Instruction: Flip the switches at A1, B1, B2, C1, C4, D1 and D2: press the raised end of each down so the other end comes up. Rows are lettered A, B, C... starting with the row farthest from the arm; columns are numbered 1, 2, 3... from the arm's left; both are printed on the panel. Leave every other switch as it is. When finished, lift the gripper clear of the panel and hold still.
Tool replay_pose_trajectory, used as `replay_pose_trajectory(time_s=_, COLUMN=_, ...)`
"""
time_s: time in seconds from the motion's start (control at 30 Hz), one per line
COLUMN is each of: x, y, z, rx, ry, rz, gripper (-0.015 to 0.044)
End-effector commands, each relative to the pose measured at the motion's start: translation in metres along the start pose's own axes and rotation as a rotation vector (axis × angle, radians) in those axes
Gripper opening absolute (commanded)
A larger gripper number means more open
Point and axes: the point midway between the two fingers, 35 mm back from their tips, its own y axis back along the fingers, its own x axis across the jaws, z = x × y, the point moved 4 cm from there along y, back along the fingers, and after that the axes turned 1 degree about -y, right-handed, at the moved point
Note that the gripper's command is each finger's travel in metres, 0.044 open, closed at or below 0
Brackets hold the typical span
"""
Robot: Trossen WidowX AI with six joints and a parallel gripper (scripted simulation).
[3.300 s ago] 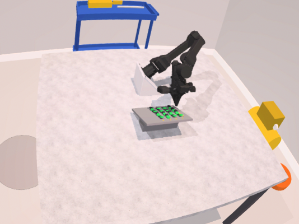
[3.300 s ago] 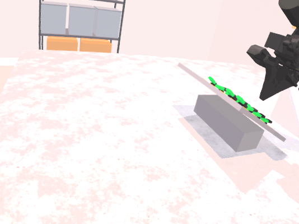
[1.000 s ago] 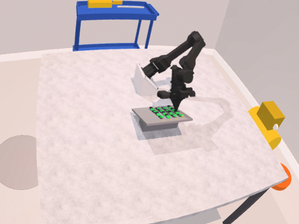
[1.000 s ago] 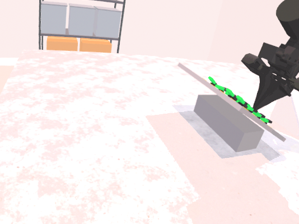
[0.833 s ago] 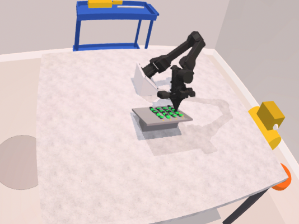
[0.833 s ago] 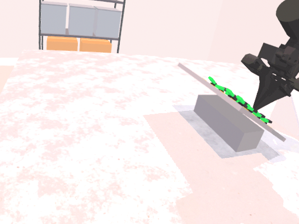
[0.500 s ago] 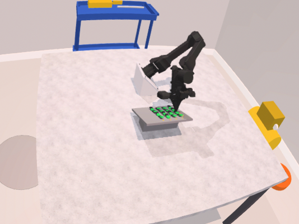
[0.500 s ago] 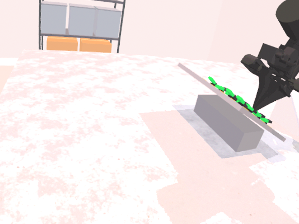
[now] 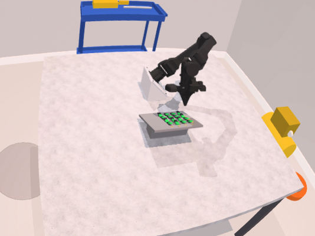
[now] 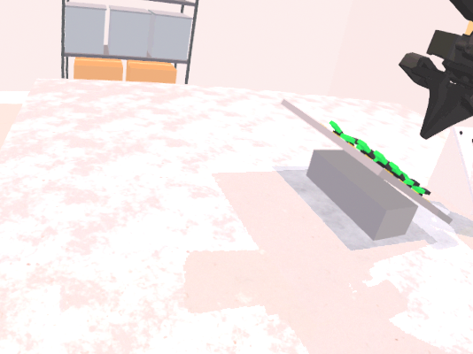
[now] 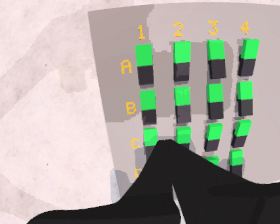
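Note:
The tilted grey panel (image 9: 151,123) (image 10: 301,114) (image 11: 109,65) carries rows of green-and-black rocker switches. In the wrist view, switches A1 (image 11: 144,65), B1 (image 11: 148,106), B2 (image 11: 183,104) and C4 (image 11: 242,133) show their green half on the far side and black half on the near side. C1 (image 11: 150,136) shows its green half, with its lower part partly covered. D1 and D2 are hidden behind the fingers. Which ends are raised is hard to tell. My gripper (image 9: 185,104) (image 10: 425,136) (image 11: 164,146) is shut and empty, its tip in the air above the panel's near side, touching no switch.
A grey block (image 10: 354,188) supports the panel on the table (image 9: 103,175). The arm's white base plate (image 9: 151,87) stands behind the panel in the top view. A blue cart (image 9: 124,16) and a shelf with bins (image 10: 128,33) stand beyond the table.

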Motion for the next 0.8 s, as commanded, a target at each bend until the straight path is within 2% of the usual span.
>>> replay_pose_trajectory(time_s=0.0, x=0.004, y=0.008, z=-0.001, rx=0.004, ry=0.010, rz=0.009, gripper=0.0000)
replay_pose_trajectory(time_s=0.2, x=-0.029, y=0.008, z=0.000, rx=0.004, ry=0.011, rz=0.008, gripper=0.0000)
replay_pose_trajectory(time_s=0.27, x=-0.029, y=0.006, z=0.000, rx=0.002, ry=0.011, rz=0.008, gripper=0.0000)
replay_pose_trajectory(time_s=0.4, x=-0.028, y=-0.025, z=-0.002, rx=-0.022, ry=0.011, rz=0.009, gripper=0.0000)
replay_pose_trajectory(time_s=0.77, x=-0.028, y=-0.038, z=-0.002, rx=-0.024, ry=0.011, rz=0.011, gripper=0.0000)
